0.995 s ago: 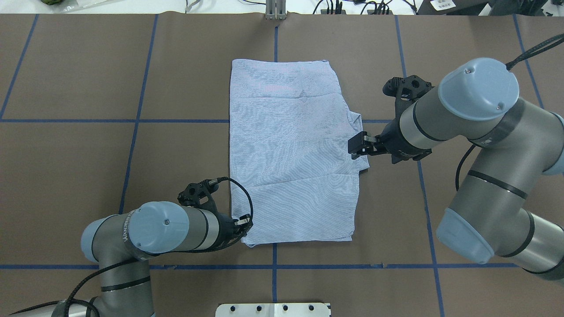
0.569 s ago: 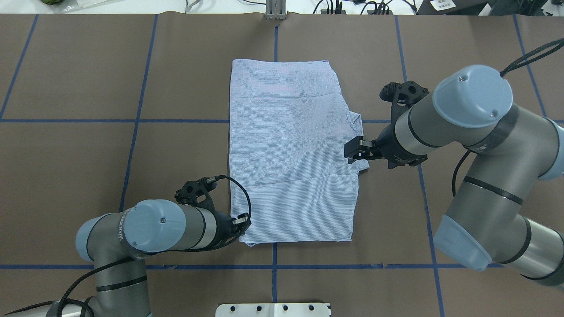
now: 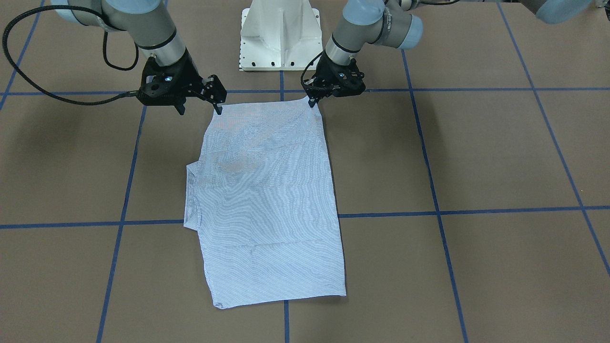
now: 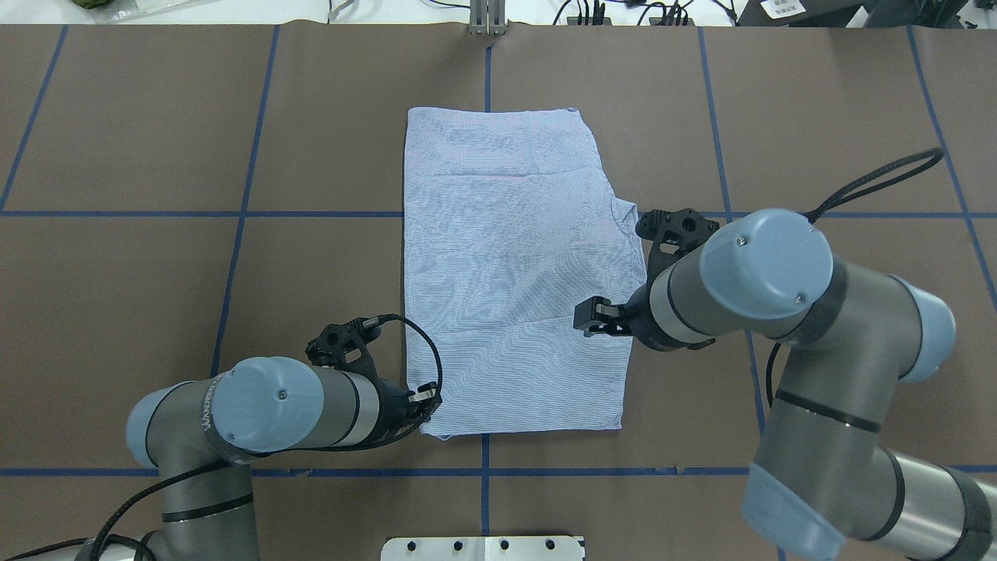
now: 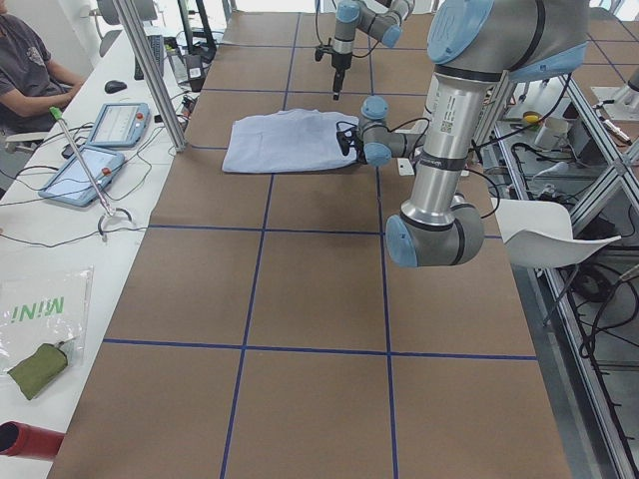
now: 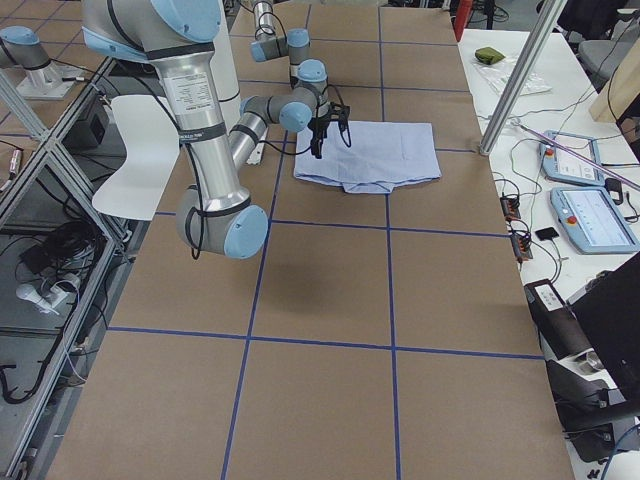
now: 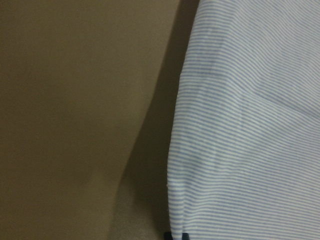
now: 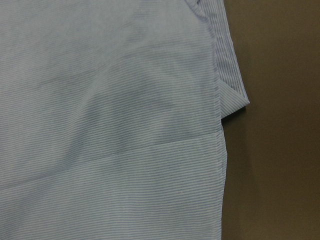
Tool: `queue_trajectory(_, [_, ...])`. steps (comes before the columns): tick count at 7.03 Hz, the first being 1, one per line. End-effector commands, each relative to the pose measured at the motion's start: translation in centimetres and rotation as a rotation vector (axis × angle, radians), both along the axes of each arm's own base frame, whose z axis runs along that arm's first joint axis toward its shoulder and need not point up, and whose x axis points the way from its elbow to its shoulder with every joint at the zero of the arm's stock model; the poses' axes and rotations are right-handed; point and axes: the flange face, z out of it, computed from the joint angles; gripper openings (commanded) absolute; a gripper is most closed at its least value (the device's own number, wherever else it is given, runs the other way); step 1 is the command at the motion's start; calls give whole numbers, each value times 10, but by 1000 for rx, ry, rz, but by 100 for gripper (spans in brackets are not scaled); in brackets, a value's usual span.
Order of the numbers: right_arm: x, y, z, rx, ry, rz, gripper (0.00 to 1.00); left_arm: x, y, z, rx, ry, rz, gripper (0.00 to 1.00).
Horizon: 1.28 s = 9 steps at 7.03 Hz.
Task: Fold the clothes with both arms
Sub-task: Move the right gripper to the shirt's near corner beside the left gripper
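The shirt (image 4: 514,273) lies in the middle of the table (image 4: 156,156), folded to a long rectangle. Its sleeve (image 4: 629,212) sticks out as a small notch on the right edge.

In the last 1 second the right gripper (image 4: 586,319) has left that notch and travelled toward the robot along the right edge. The left gripper (image 4: 427,399) has hardly moved from the near left corner. I judge that the right arm is going for the near right corner, so that the 2 arms can carry the near hem over to the far side.

The overhead view makes the right gripper seem to be over the cloth. The front-facing view shows it (image 3: 200,112) raised near the corner, with the jaws spread wide and empty. There the left gripper (image 3: 312,102) has its fingers pinched together on its corner. The left wrist view shows a dark shadow under that edge, so the edge seems slightly lifted.
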Motion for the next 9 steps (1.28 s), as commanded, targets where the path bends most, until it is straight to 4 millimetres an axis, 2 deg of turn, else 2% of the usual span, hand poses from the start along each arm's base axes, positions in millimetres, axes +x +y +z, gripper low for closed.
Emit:
queue_trajectory(1, [-30,41,8,-54,22,96,100,0,0,-1,1,2,1,0])
queue_trajectory(3, [-55,55,22,-96,54,87,100,0,0,-2,1,3,1,0])
queue_trajectory(5, [-72,54,40,-110,98,82,100,2,0,-6,3,9,1,0])
queue_trajectory(8, [-88,53,67,-124,158,75,100,2,0,-6,3,9,1,0])
queue_trajectory(9, [-88,54,66,-124,157,74,100,2,1,-7,3,10,2,0])
